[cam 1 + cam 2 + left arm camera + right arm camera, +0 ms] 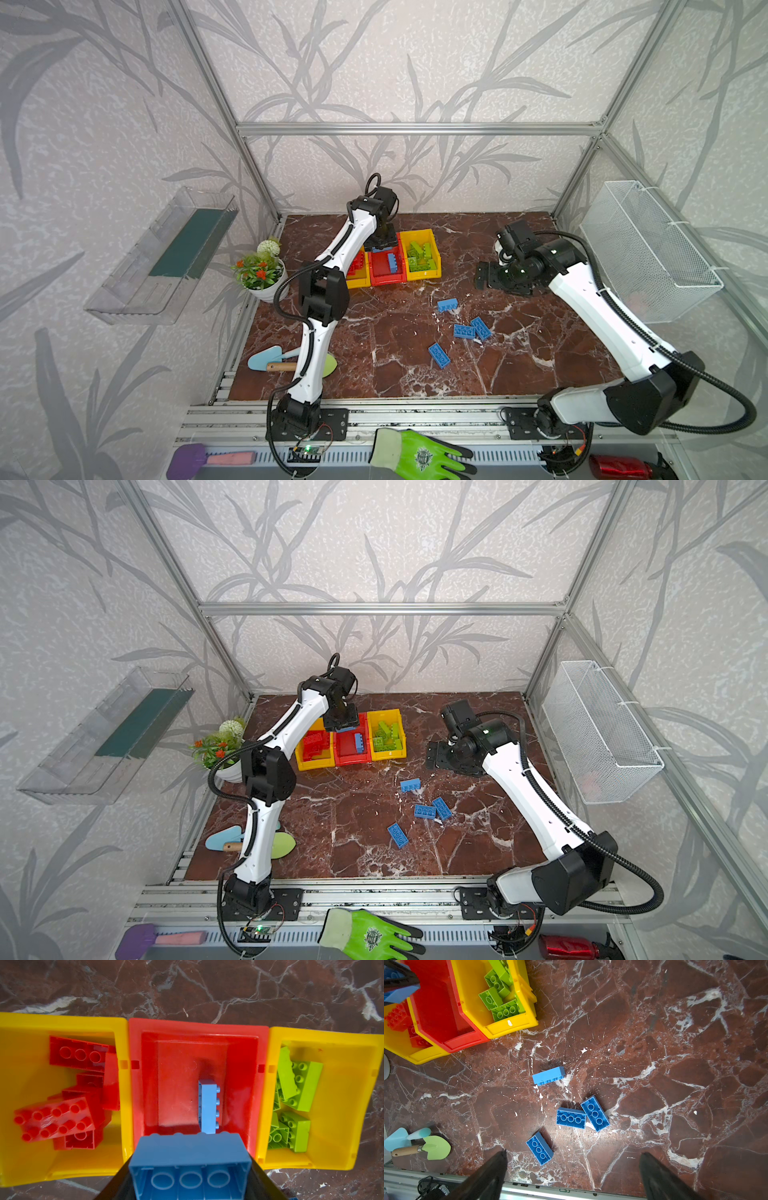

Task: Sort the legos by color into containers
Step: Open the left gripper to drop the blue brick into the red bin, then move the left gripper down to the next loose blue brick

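Over the containers (pixel 352 761) at the far side of the marble table (pixel 519 353), I am holding the left gripper (pixel 382 246). Its jaws are clenching a blue lego (pixel 190 1153) by the short ends, long axis spanning finger to finger, hollow underside facing the wrist camera. The red middle bin (pixel 262 1047) is lying directly beneath, one blue brick (pixel 208 1105) already resting inside on its side. The right gripper (pixel 573 1153) is hanging empty with jaws spread wide. It is the nearer arm to the four loose blue bricks (pixel 571 1118) lying right of centre.
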Available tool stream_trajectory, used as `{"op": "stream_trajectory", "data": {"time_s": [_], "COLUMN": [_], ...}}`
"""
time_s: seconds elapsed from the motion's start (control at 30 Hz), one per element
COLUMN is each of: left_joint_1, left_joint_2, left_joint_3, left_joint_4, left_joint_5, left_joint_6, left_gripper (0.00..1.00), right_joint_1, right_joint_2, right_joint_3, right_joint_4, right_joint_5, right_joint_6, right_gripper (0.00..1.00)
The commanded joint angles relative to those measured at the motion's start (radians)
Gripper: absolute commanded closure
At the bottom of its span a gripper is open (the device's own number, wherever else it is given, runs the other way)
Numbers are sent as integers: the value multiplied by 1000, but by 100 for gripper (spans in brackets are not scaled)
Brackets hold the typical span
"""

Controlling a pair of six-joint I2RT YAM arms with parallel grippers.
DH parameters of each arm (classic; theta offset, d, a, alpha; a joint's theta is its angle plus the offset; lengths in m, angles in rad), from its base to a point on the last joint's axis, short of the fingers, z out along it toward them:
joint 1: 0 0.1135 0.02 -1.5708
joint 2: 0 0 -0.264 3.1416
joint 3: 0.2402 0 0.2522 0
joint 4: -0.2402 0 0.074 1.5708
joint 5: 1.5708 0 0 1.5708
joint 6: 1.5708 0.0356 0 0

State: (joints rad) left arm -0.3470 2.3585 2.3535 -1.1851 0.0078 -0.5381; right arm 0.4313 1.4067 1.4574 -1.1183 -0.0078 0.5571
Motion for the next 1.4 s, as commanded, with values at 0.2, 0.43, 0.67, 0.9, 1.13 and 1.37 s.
{"op": "stream_trajectory", "data": {"time_s": [0.2,0.43,0.67,0.9,1.13,1.37], "left_joint_1": [51,51,-1,-164,-369,-509], "left_joint_2": [93,70,-71,-234,-248,-176], "left_joint_3": [126,127,-53,-319,-394,-350], "left_joint_4": [-41,-23,28,123,125,125], "left_joint_5": [135,209,192,86,-21,-82], "left_joint_6": [35,6,-60,-184,-359,-464], "left_gripper": [27,12,12,11,8,8], "right_joint_1": [6,6,6,5,4,4], "right_joint_2": [11,-2,-87,-266,-469,-621], "right_joint_3": [38,54,-15,-154,-264,-303], "right_joint_4": [-18,-56,-93,-142,-238,-352], "right_joint_5": [49,62,68,77,62,49], "right_joint_6": [47,33,23,15,26,28], "right_gripper": [1,1,1,1,1,1]}}
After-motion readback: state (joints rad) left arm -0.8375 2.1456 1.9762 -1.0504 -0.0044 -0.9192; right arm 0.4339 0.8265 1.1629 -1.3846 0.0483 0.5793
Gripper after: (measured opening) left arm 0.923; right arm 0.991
